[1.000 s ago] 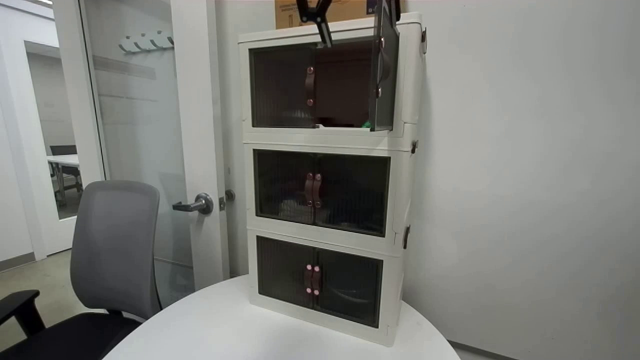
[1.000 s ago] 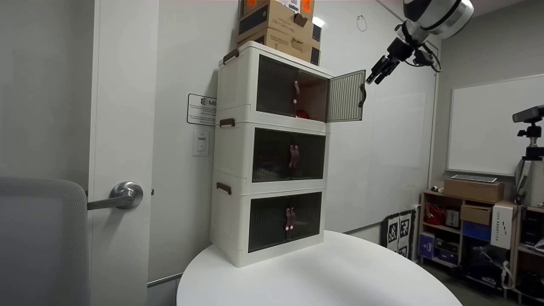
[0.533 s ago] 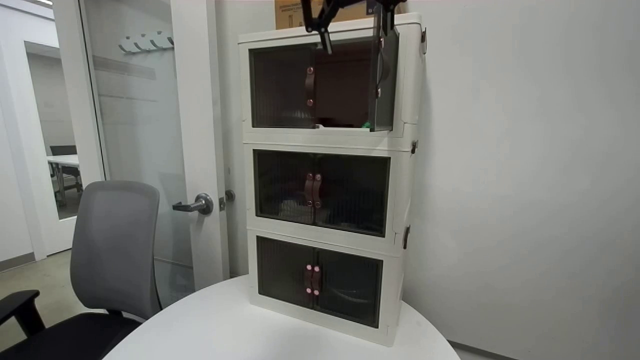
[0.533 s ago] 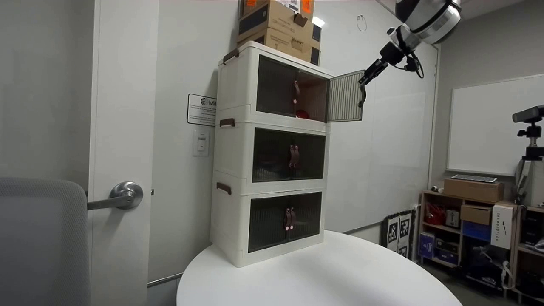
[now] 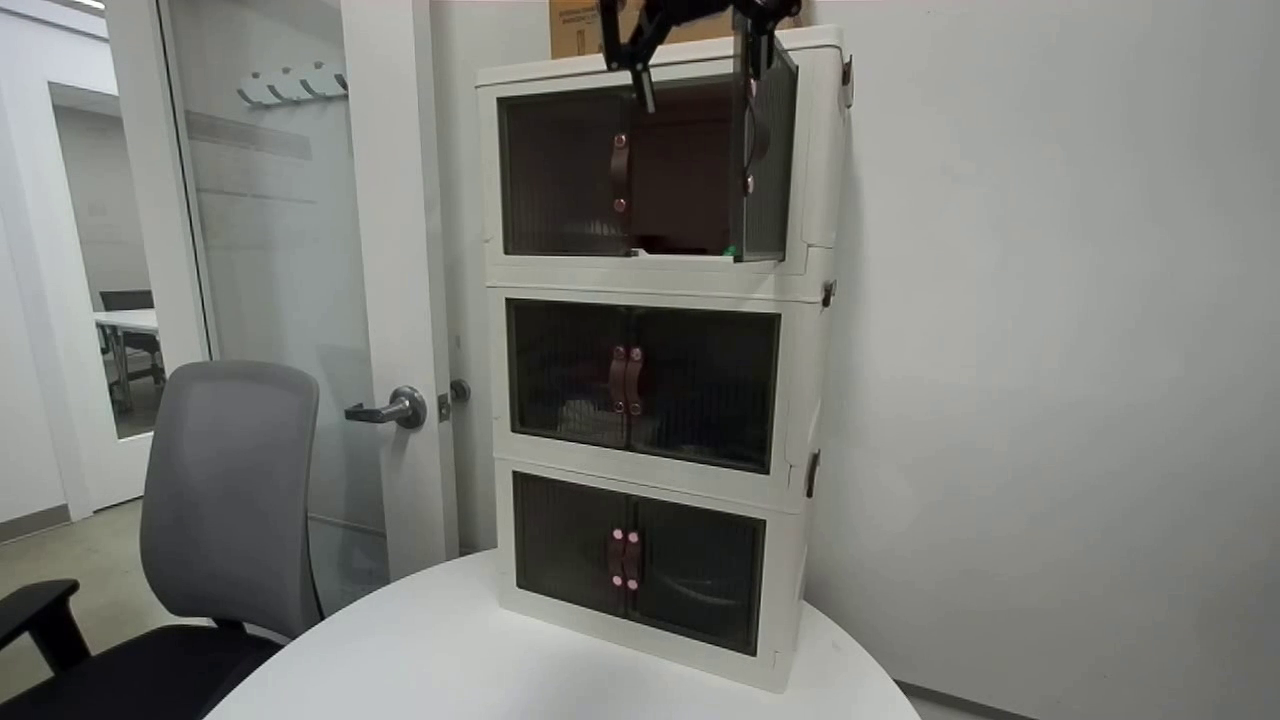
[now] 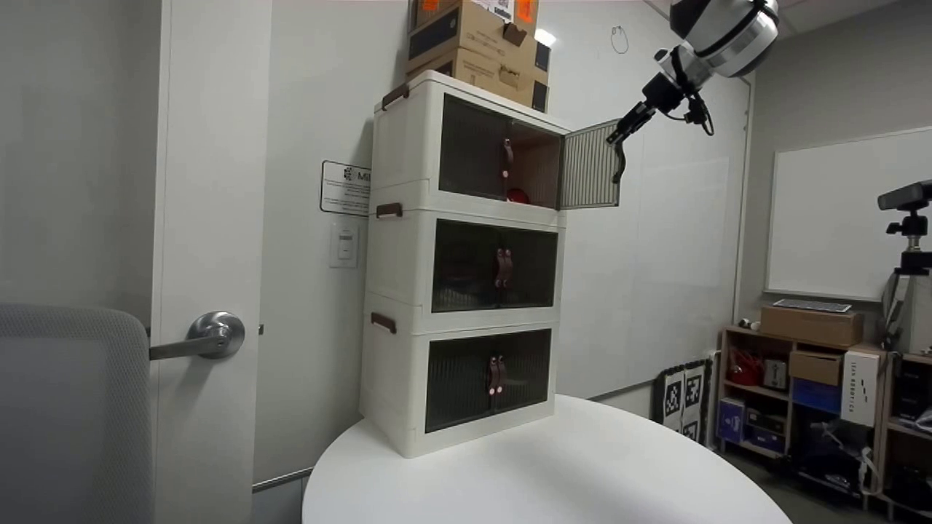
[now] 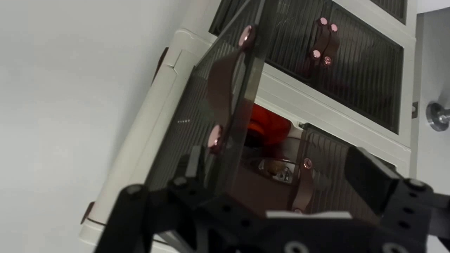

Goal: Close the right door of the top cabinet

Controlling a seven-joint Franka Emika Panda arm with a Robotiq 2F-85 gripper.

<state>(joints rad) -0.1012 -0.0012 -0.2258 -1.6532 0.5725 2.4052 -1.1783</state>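
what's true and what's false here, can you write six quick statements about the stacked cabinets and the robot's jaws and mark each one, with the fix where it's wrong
1. Cardboard boxes sit on the top cabinet. True.
2. The right door of the top cabinet is fully shut. False: it stands open.
3. The jaws are closed together. False: they stand apart, as the wrist view shows.
4. The left door of the top cabinet is shut. True.
5. The middle unit stands open. False: it is shut.
6. A red thing lies inside the top cabinet. True.
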